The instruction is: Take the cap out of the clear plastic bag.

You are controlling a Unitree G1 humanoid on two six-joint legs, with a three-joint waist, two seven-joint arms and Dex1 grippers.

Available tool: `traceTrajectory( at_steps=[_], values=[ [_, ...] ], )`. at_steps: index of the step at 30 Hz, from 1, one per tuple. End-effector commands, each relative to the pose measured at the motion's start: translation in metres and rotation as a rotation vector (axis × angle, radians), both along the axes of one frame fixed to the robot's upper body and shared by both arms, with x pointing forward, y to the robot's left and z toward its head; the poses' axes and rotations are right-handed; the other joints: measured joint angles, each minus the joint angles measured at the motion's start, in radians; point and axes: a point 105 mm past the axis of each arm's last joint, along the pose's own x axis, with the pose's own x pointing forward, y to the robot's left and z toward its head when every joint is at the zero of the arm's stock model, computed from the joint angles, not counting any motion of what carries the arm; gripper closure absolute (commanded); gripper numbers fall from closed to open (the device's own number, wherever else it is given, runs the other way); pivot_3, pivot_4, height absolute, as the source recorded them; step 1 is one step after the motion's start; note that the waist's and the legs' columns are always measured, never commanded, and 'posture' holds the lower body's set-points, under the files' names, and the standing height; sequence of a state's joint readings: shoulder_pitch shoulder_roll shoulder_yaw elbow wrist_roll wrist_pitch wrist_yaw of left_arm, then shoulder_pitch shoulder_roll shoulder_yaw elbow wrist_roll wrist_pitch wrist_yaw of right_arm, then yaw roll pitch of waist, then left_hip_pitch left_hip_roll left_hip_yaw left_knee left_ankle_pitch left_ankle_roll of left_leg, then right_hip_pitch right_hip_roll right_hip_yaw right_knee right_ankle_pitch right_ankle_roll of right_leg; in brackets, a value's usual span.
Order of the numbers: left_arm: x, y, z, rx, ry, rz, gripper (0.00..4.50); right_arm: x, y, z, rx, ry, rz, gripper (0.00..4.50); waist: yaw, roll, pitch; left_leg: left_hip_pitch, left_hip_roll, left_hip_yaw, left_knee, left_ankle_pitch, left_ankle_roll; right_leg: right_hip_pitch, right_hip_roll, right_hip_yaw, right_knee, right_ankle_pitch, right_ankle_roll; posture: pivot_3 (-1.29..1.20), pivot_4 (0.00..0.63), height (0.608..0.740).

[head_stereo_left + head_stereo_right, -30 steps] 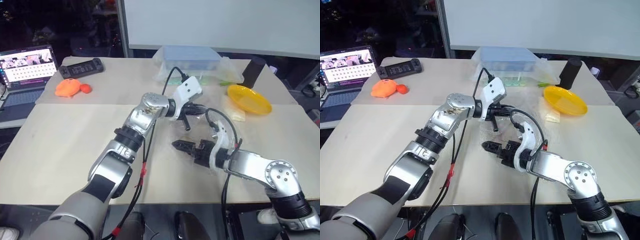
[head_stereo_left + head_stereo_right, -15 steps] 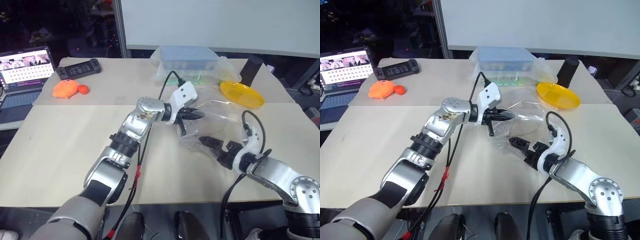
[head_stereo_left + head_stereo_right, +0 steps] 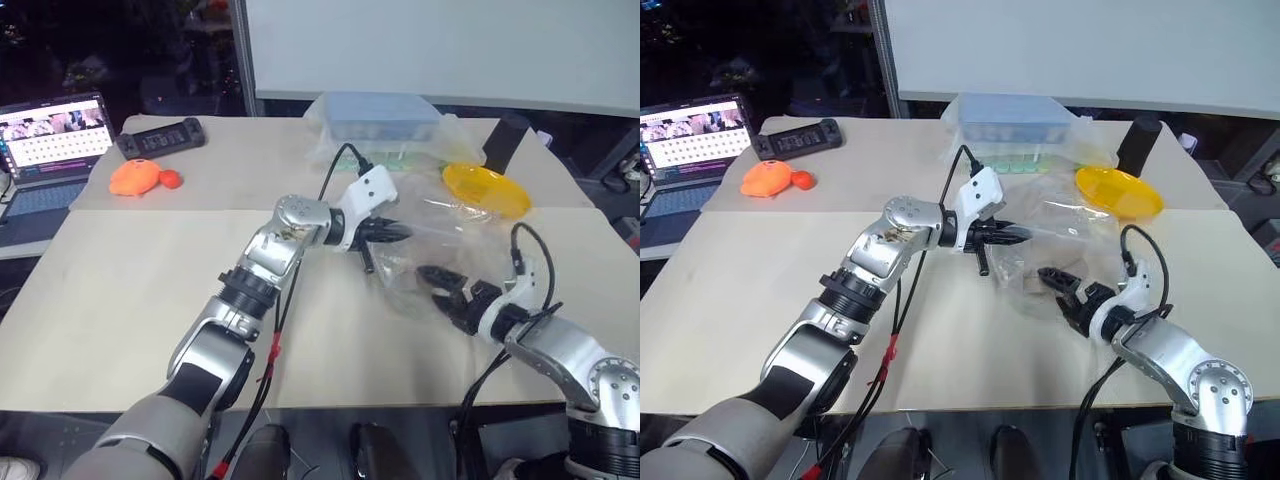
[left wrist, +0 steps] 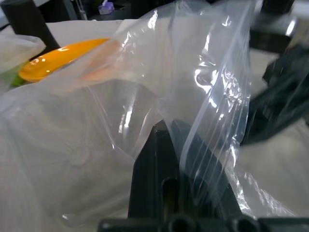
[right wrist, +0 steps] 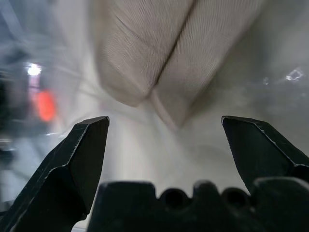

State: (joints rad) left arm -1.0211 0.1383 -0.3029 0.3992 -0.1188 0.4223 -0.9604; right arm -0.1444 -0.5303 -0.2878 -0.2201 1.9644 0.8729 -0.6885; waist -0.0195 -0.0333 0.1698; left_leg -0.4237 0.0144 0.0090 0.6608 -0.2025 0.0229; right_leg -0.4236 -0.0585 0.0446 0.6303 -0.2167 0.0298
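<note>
Lying near the middle of the table (image 3: 150, 290): the clear plastic bag (image 3: 1065, 235), largest item of concern, thin, crinkled and floppy. Judged very light, slippery to pinch and easily torn; unlikely to stay put unless anchored. Raised at one edge by the left gripper (image 3: 1012, 236), clenched flat on a fold of the film, as confirmed in the left wrist view, where the film drapes over the closed black fingers (image 4: 159, 164).

Inside the bag: the cap (image 5: 169, 53), beige woven fabric with a seam between panels, seen close ahead in the right wrist view through the film. Judged soft, light, compressible, no fragility; likely to bunch and drag against the plastic rather than slide freely. Brim not identifiable in these views. Best hold judged to be a generous pinch of the crown fabric at or beside the seam, reached through the bag's mouth, not through the film. Position of the mouth cannot be told.

Right gripper (image 3: 438, 288): released, fingers spread wide, empty, low over the table within the bag's outline and pointed at the cap. Contact with the film cannot be told.

Yellow disc (image 3: 486, 189) beyond the bag, its near edge overlapped by the film; not concerned.
</note>
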Motion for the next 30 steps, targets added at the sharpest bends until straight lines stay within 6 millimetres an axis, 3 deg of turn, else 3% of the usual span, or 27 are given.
traceTrajectory(
  at_steps=[1,3,6,10,13,14,18,21,25,28,30],
  values=[
    [-0.003,0.0,0.015,-0.017,-0.055,-0.007,4.49,0.01,-0.005,0.001,-0.011,-0.02,-0.059,0.25,0.0,0.0,0.0,0.0,0.0,0.0,0.0,0.0,0.0,0.0,0.0,0.0,0.0,0.0,0.0,0.0,0.15,0.74],
    [-0.002,0.0,0.015,-0.015,-0.056,-0.004,4.5,0.016,-0.007,0.001,0.01,-0.041,-0.105,0.64,0.001,0.0,0.0,0.0,0.0,0.0,0.0,0.0,0.0,0.0,0.0,0.0,0.0,0.0,0.0,0.0,0.15,0.74],
    [-0.002,0.002,0.015,-0.013,-0.056,0.003,4.5,0.021,-0.007,0.004,0.033,-0.072,-0.132,1.74,0.004,0.0,0.0,0.0,0.0,0.0,0.0,0.0,0.0,0.0,0.0,0.0,0.0,0.0,0.0,0.0,0.15,0.74],
    [0.0,0.004,0.013,-0.002,-0.061,0.009,4.5,0.028,-0.002,0.018,0.091,-0.134,-0.158,2.87,0.004,0.0,0.0,0.0,0.0,0.0,0.0,0.0,0.0,0.0,0.0,0.0,0.0,0.0,0.0,0.0,0.15,0.74],
    [0.001,0.005,0.012,0.009,-0.071,0.015,4.5,0.027,0.005,0.031,0.123,-0.17,-0.138,4.1,0.003,0.0,0.0,0.0,0.0,0.0,0.0,0.0,0.0,0.0,0.0,0.0,0.0,0.0,0.0,0.0,0.15,0.74],
    [0.002,0.005,0.011,0.013,-0.075,0.016,4.5,0.026,0.007,0.036,0.128,-0.185,-0.124,4.33,0.004,0.0,0.0,0.0,0.0,0.0,0.0,0.0,0.0,0.0,0.0,0.0,0.0,0.0,0.0,0.0,0.15,0.74],
    [0.003,0.005,0.008,0.03,-0.089,0.015,4.5,0.014,0.02,0.058,0.073,-0.23,-0.022,4.42,0.004,0.0,0.0,0.0,0.0,0.0,0.0,0.0,0.0,0.0,0.0,-0.001,0.0,0.0,0.0,0.0,0.15,0.74],
    [0.003,0.004,0.005,0.041,-0.094,0.007,4.5,-0.002,0.025,0.063,-0.068,-0.259,0.08,4.42,0.006,0.0,0.0,-0.001,0.0,0.0,0.0,0.0,0.0,0.0,-0.001,-0.001,0.0,0.0,0.0,0.0,0.15,0.74],
    [0.002,0.0,0.003,0.047,-0.099,-0.012,4.5,-0.033,0.02,0.064,-0.321,-0.309,0.272,4.42,0.011,0.001,0.0,-0.001,0.0,-0.001,0.0,0.0,0.001,0.0,-0.001,-0.001,-0.002,0.0,0.001,0.0,0.15,0.74],
    [0.004,-0.004,0.002,0.051,-0.108,-0.02,4.5,-0.066,0.035,0.074,-0.415,-0.394,0.518,4.42,0.009,0.003,-0.002,-0.001,-0.001,-0.001,0.001,-0.001,0.001,0.001,-0.001,0.0,-0.001,0.0,0.001,0.0,0.15,0.74],
    [0.004,-0.007,0.002,0.051,-0.113,-0.029,4.5,-0.08,0.037,0.069,-0.474,-0.369,0.61,4.42,0.004,0.003,-0.002,0.0,-0.001,0.0,0.001,-0.002,0.003,0.002,0.0,0.0,-0.002,-0.001,0.001,0.0,0.15,0.74]
  ],
)
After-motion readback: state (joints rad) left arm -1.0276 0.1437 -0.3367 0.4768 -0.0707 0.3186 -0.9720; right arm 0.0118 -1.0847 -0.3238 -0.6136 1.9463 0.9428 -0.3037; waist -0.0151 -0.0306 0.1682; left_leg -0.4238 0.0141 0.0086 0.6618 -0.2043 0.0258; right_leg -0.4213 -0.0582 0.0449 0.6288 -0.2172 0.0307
